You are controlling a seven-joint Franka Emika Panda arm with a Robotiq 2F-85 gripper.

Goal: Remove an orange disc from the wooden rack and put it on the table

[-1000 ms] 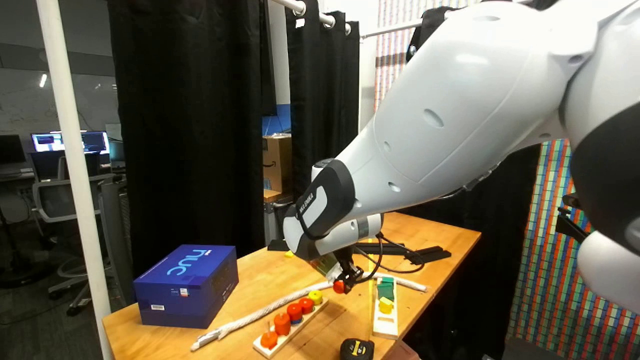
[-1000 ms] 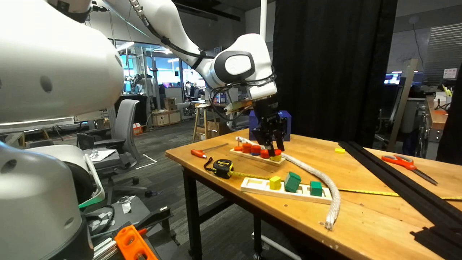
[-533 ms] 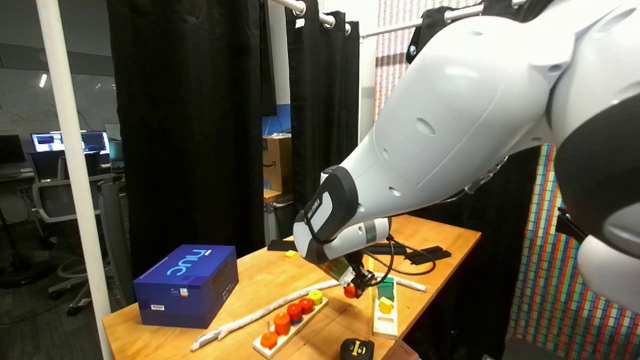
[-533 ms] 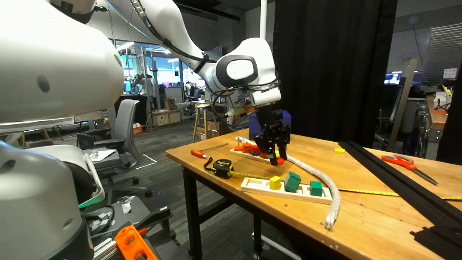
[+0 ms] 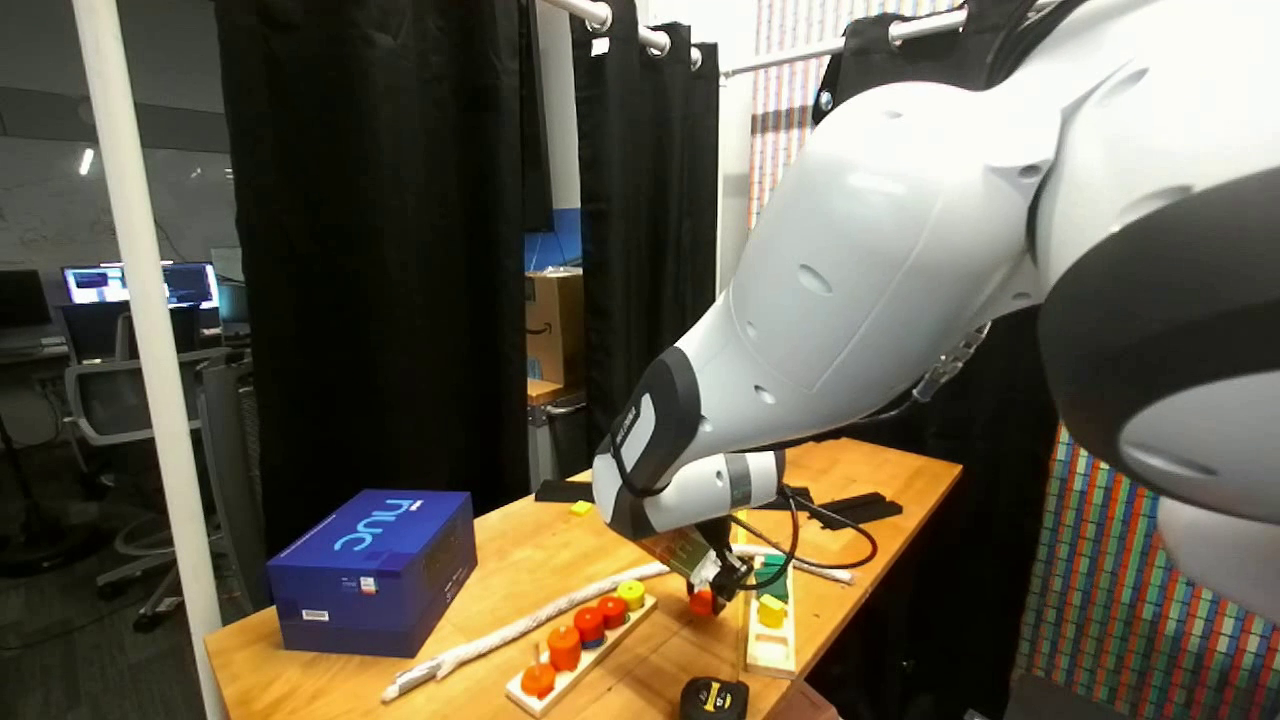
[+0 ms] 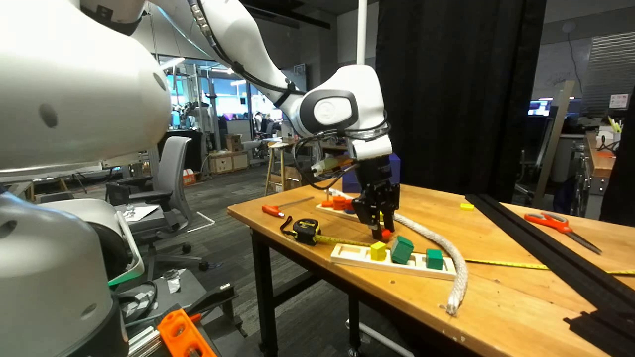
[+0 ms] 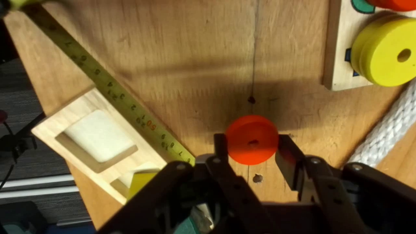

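Observation:
The orange disc (image 7: 252,139) is pinched between the two black fingertips of my gripper (image 7: 252,144) in the wrist view. In both exterior views the disc (image 5: 703,602) (image 6: 386,233) is low over the table (image 5: 530,560) (image 6: 426,208), between the rack and the block tray. I cannot tell whether it touches the tabletop. The wooden rack (image 5: 528,702) holds several orange and red discs and a yellow one at its end. The rack (image 7: 336,65) shows at the upper right in the wrist view. In an exterior view the gripper (image 6: 382,232) partly hides the rack (image 6: 322,208).
A pale wooden tray (image 6: 347,258) with green and yellow blocks lies close to the gripper. A tape measure (image 6: 306,231) has its yellow blade extended. A white rope (image 6: 439,241) curves behind. A blue box (image 5: 370,570), black rails (image 6: 536,248) and scissors (image 6: 550,222) are farther off.
My gripper has carried the orange disc away from the yellow end of the rack towards the block tray, and it has come down closer to the table. The fingers stay shut on it.

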